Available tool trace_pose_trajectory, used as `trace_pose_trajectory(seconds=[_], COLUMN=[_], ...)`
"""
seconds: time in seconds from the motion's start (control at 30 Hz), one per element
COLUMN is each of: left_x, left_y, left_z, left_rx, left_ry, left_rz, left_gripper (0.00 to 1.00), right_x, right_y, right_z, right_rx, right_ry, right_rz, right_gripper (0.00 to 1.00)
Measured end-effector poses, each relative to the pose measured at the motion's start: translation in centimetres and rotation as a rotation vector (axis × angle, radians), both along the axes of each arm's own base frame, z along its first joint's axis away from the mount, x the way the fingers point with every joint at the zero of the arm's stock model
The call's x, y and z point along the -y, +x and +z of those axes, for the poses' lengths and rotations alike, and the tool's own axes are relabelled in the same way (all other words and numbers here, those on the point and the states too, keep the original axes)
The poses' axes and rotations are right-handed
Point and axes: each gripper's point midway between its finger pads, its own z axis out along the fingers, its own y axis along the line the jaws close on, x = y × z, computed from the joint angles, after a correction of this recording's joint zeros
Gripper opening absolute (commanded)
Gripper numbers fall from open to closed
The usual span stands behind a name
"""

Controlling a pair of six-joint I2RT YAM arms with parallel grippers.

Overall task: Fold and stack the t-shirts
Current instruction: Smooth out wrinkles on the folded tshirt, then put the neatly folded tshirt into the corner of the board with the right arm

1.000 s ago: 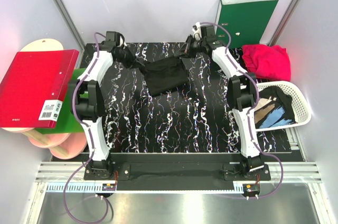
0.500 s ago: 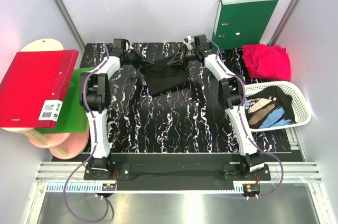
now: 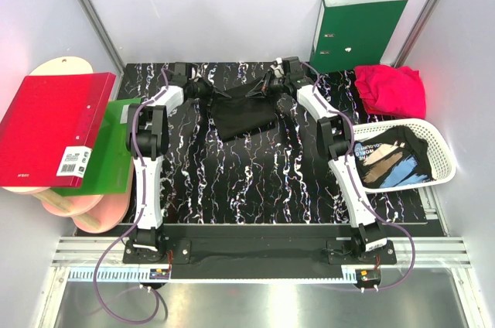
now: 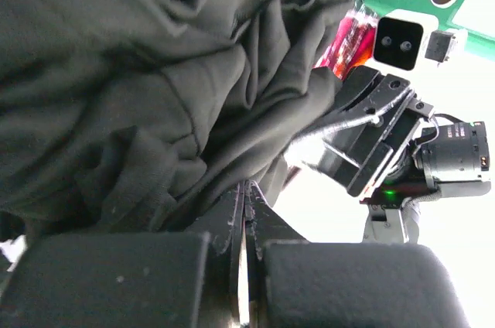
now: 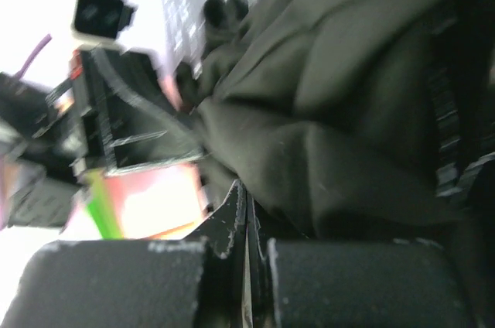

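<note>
The black t-shirt point(image 3: 241, 114) sits bunched at the far middle of the tabletop point(image 3: 255, 181). It is limp, light cloth that would likely sag and crease unless carried by two well-spread points on its edge. The left end effector point(image 3: 203, 87) and right end effector point(image 3: 268, 87) are each clenched on a fold of its far edge. A white basket point(image 3: 442, 146) holds a printed black t-shirt point(image 3: 390, 164), and a pink t-shirt point(image 3: 390, 90) lies heaped behind it.

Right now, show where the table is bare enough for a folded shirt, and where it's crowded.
Bare: the middle of the table, between the left arm and right arm, from the black shirt back to the rail at their bases. Crowded: the far edge, where left claw and right claw pinch that shirt; the right side holds the pink shirt and basket.
</note>
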Motion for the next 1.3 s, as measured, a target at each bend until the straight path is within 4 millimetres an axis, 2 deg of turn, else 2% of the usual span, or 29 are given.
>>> trace_pose_trajectory(seconds=[0.27,0.5,0.6,0.63,0.67,0.73,0.77,0.83,0.97,1.03,1.1,1.17,1.2,1.27,1.3], left_x=[-1.6,-2.4,-2.5,-2.5,-2.5,-2.4,-2.3,-2.1,-1.4,-1.3,-1.3,-1.3,-1.4,-1.6,-1.6], left_y=[1.1,0.6,0.4,0.3,0.2,0.1,0.0,0.0,-0.5,-1.6,-3.1,-4.8,-5.5,-6.7,-7.5], left_z=[-0.4,-1.1,-1.2,-1.1,-0.9,0.1,0.7,2.8,8.3,10.2,11.0,10.2,9.2,7.1,5.8], left_rx=[0.054,0.048,0.049,0.049,0.050,0.062,0.078,0.120,0.231,0.257,0.263,0.227,0.197,0.131,0.087], left_ry=[0.155,0.222,0.235,0.237,0.238,0.238,0.241,0.240,0.233,0.233,0.236,0.240,0.243,0.248,0.249], left_rz=[0.016,-0.003,-0.015,-0.017,-0.019,-0.022,-0.029,-0.035,-0.036,-0.035,-0.035,-0.039,-0.044,-0.053,-0.062], left_gripper=[0.00,0.00,0.00,0.01,0.17,0.40,0.68,0.99,0.99,0.99,0.99,0.99,0.99,0.99,0.99], right_x=[1.2,1.7,1.8,1.8,1.9,2.0,2.2,2.8,5.3,7.2,9.6,12.5,13.8,16.7,17.5], right_y=[4.1,6.2,6.6,6.7,6.7,6.4,6.2,5.7,4.4,3.9,3.4,2.9,2.6,2.4,2.1], right_z=[-2.5,-2.2,-1.6,-1.3,-0.9,0.5,1.6,4.0,11.8,15.8,18.6,19.7,19.6,18.4,17.7], right_rx=[0.116,0.206,0.240,0.250,0.258,0.273,0.292,0.321,0.428,0.485,0.519,0.529,0.518,0.498,0.483], right_ry=[-0.129,-0.168,-0.175,-0.176,-0.176,-0.180,-0.189,-0.212,-0.230,-0.227,-0.229,-0.256,-0.279,-0.357,-0.395], right_rz=[-0.168,-0.236,-0.248,-0.246,-0.246,-0.241,-0.238,-0.241,-0.262,-0.285,-0.316,-0.349,-0.363,-0.398,-0.403], right_gripper=[0.03,0.27,0.53,0.82,1.00,1.00,1.00,1.00,1.00,1.00,1.00,1.00,1.00,1.00,1.00])
